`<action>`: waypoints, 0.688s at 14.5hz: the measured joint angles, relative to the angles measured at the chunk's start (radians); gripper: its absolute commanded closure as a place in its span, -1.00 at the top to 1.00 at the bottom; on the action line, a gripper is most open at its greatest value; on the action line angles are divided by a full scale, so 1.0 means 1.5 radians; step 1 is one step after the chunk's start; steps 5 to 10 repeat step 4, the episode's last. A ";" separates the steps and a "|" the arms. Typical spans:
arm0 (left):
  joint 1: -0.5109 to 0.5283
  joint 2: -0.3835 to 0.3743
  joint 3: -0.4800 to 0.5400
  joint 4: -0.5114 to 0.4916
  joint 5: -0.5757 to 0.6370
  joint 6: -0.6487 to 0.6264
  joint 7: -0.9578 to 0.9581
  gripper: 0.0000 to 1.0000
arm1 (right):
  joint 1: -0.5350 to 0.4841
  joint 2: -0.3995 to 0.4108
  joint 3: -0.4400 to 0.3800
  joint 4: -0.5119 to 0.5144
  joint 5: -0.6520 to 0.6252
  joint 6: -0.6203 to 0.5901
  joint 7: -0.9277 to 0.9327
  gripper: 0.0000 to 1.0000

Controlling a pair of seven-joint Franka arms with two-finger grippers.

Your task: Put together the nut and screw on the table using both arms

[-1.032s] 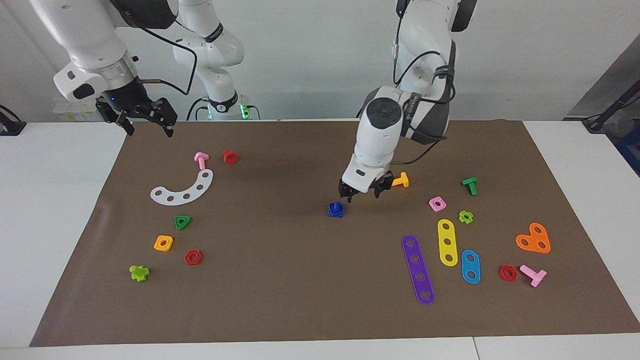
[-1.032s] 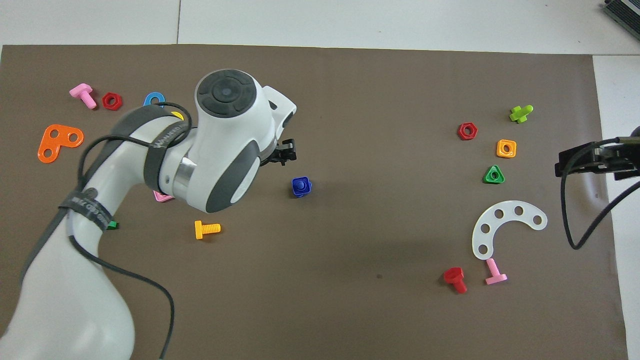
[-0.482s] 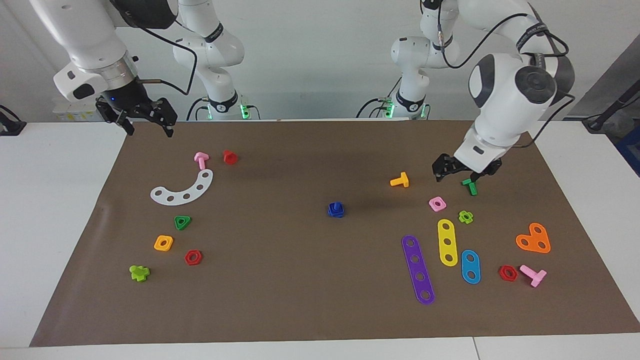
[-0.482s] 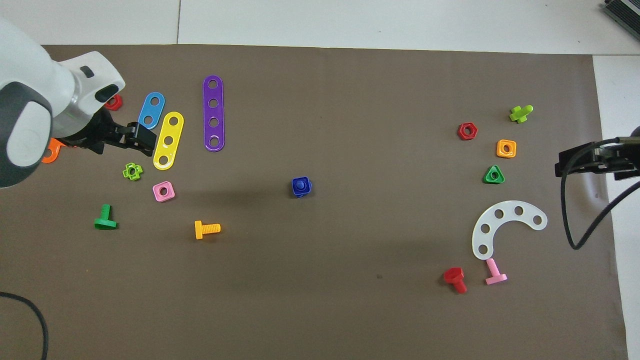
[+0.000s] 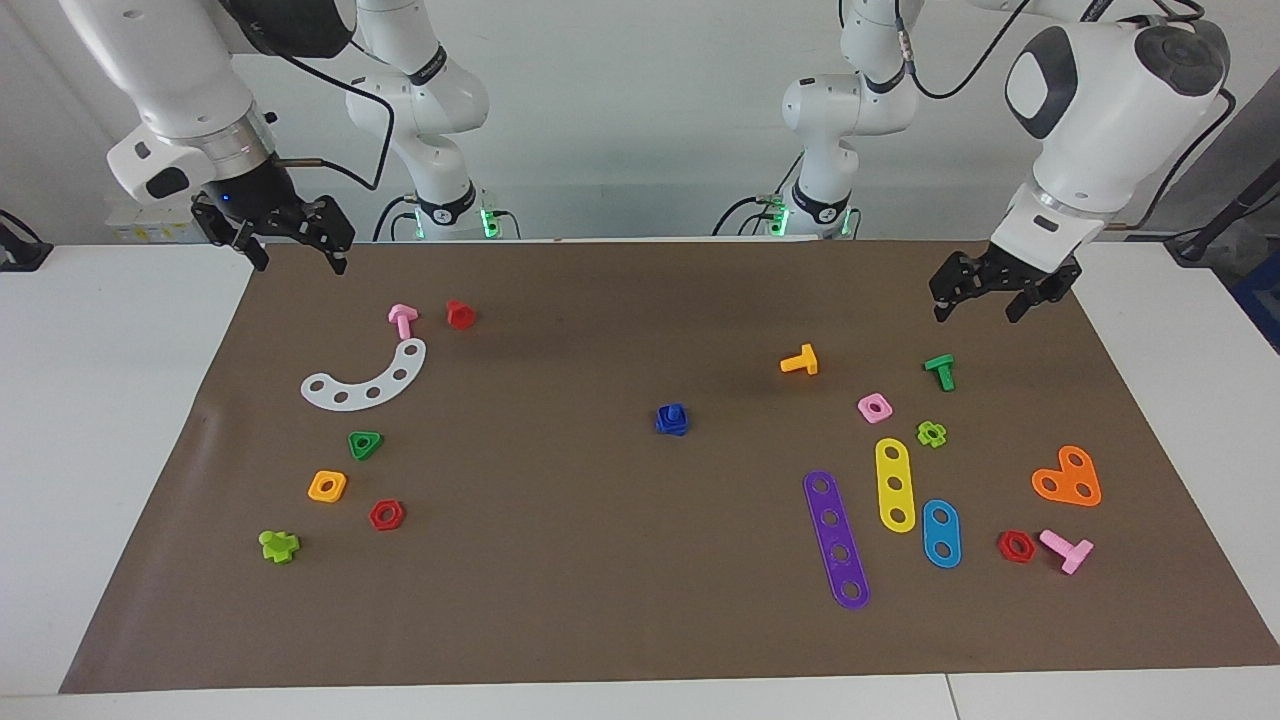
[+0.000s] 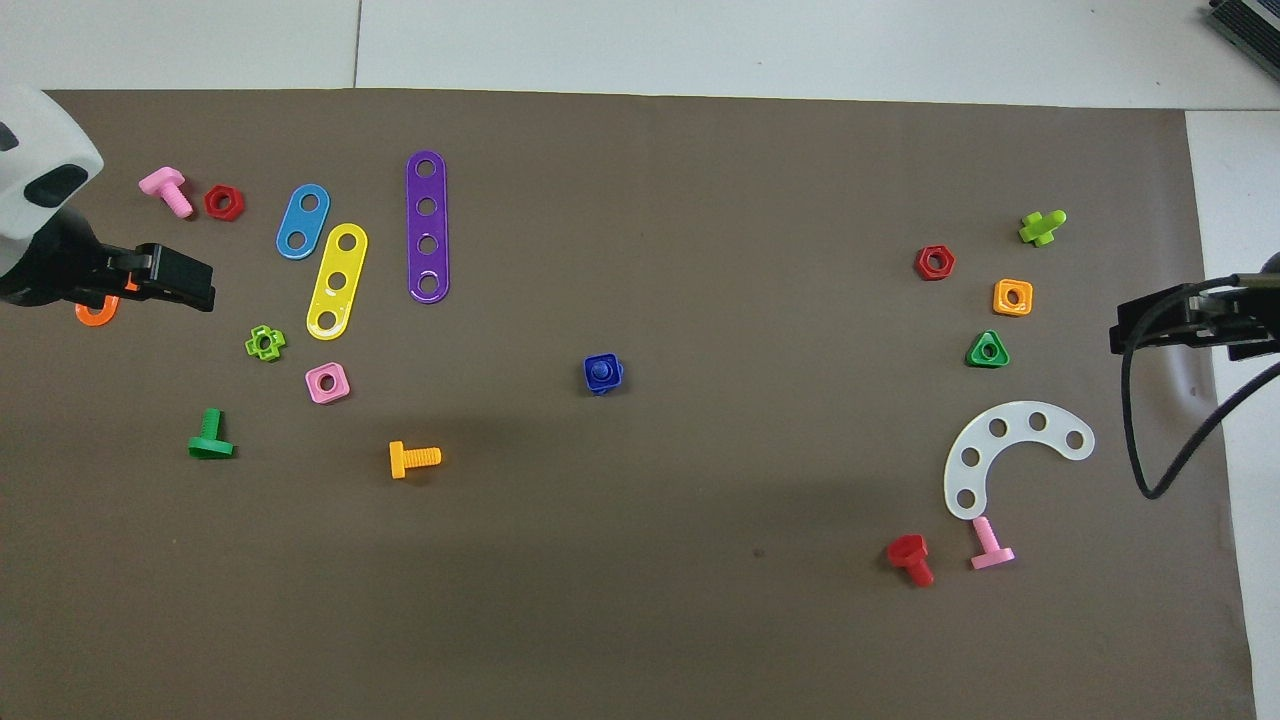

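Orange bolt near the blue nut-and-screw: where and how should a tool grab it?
Grip the orange bolt across its round shaft, coming straight down. It lies flat on the mat, head toward the left arm's end, shaft exposed, nothing crowding it. This is a judgement; the flat head would likely be harder to pinch.

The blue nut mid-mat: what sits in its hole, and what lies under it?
The nut lies on the screw's head. The blue screw stands in its hole, shaft end poking up. The screw's head is covered by the nut. Both grippers are elsewhere.

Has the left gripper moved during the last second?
Yes. The left gripper left the blue nut and now hangs raised near the green bolt.
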 measured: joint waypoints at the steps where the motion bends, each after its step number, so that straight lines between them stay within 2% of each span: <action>1: 0.000 -0.006 -0.001 0.007 0.000 -0.016 0.000 1.00 | 0.000 0.000 0.000 0.000 0.000 0.000 0.000 1.00; 4: 0.000 -0.010 -0.001 0.030 0.001 -0.047 0.000 1.00 | 0.000 0.000 0.000 0.000 0.000 0.000 0.000 1.00; 10: 0.000 -0.010 -0.001 0.030 0.001 -0.047 0.000 1.00 | 0.000 0.000 0.000 0.000 0.000 0.000 0.000 1.00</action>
